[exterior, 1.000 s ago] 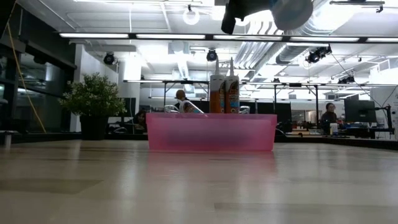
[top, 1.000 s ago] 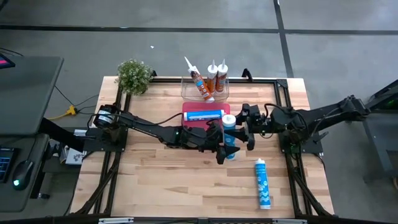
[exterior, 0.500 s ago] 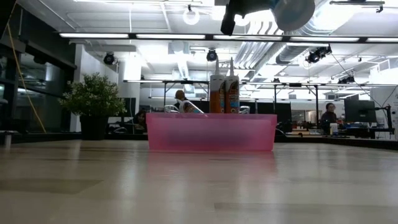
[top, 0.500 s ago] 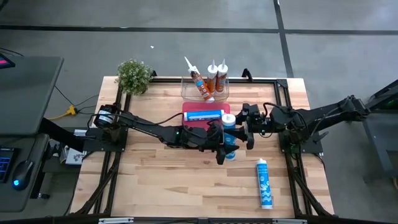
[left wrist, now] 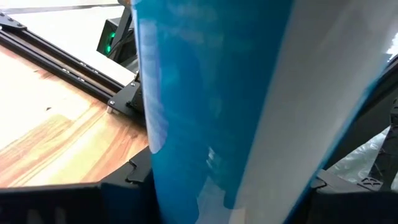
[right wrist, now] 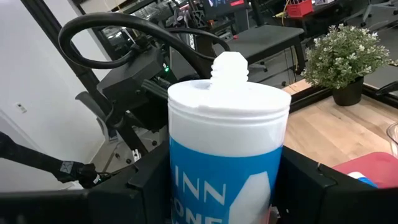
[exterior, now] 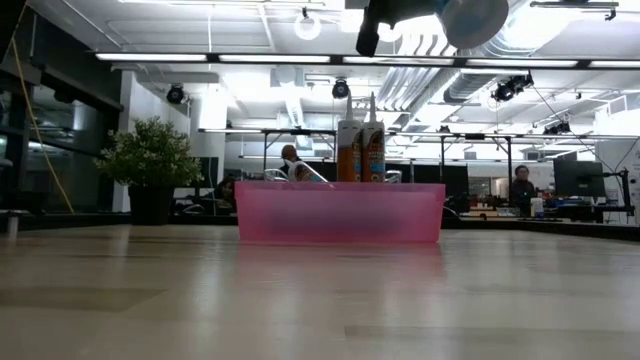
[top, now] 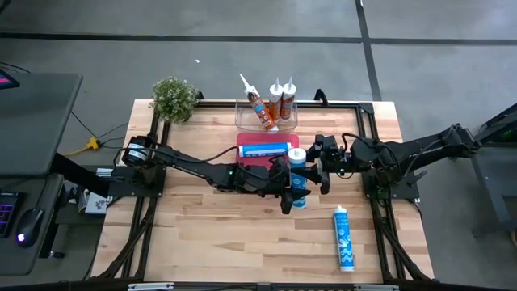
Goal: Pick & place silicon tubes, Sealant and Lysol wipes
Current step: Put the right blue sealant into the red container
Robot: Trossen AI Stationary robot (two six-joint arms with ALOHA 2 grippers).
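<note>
The table [top: 202, 242] is viewed from straight above, both arms included. A level look across its top into the room is given from tabletop height. The blue-and-white tube [left wrist: 249, 106] is framed at very close range from each wrist, and is shared with the overhead view.

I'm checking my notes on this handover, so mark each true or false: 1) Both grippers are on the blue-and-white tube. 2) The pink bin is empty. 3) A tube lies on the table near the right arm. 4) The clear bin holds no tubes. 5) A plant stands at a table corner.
1) True: the left gripper and right gripper both hold the tube.
2) False: the pink bin holds a blue pack.
3) True: spare tube.
4) False: the clear bin holds three orange tubes.
5) True: plant.
</note>
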